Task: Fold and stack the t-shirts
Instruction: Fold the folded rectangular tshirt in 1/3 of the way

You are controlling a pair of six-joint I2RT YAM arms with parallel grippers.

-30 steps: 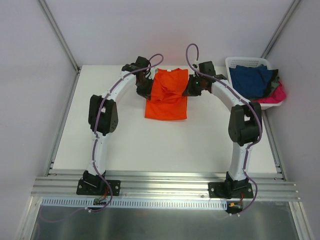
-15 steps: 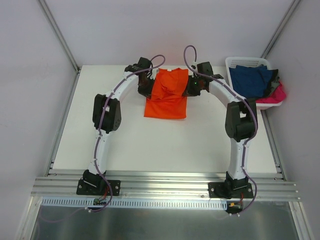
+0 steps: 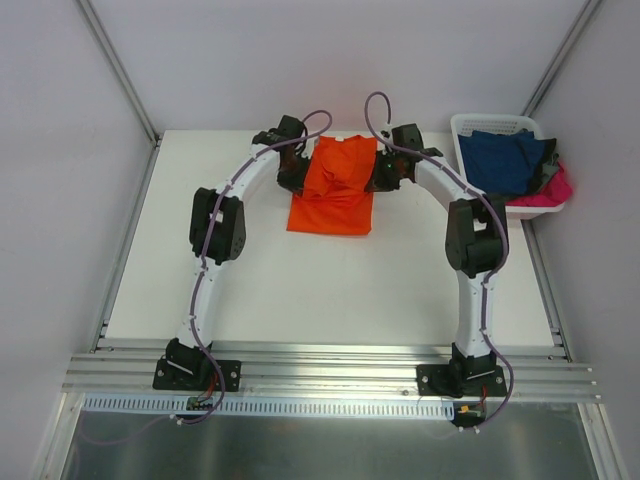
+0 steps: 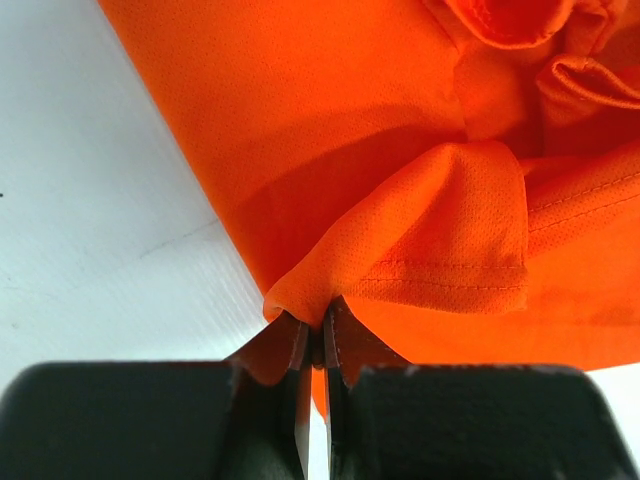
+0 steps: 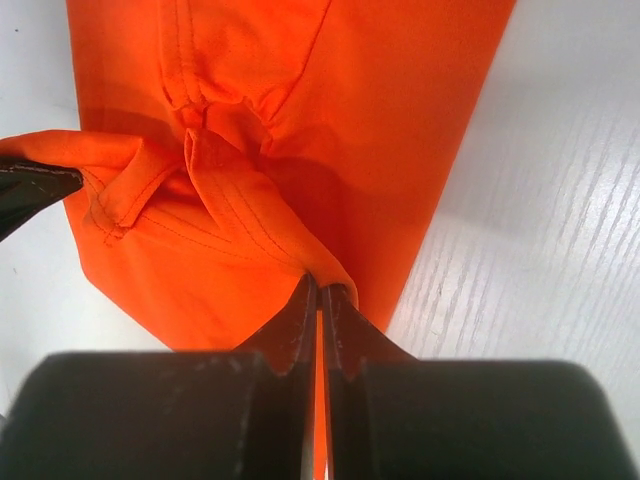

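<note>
The white desk (image 3: 300, 290) carries everything toward its far edge. At the far right corner sits a white slotted basket (image 3: 470, 122), holding a navy t-shirt (image 3: 505, 160) and a pink t-shirt (image 3: 552, 190). The orange t-shirt (image 3: 335, 195) lies near the middle of the far edge, its near half flat on the desk and its far part bunched between the two arms. The left pincer (image 4: 315, 335) is clamped on a fold of cloth at the shirt's left side. The right pincer (image 5: 320, 300) is clamped on a stitched fold at its right side. The cloth looks thin, light and limp, so it will likely sag and slide. The stitched hems probably give the surest hold, gripped evenly on both sides.
</note>
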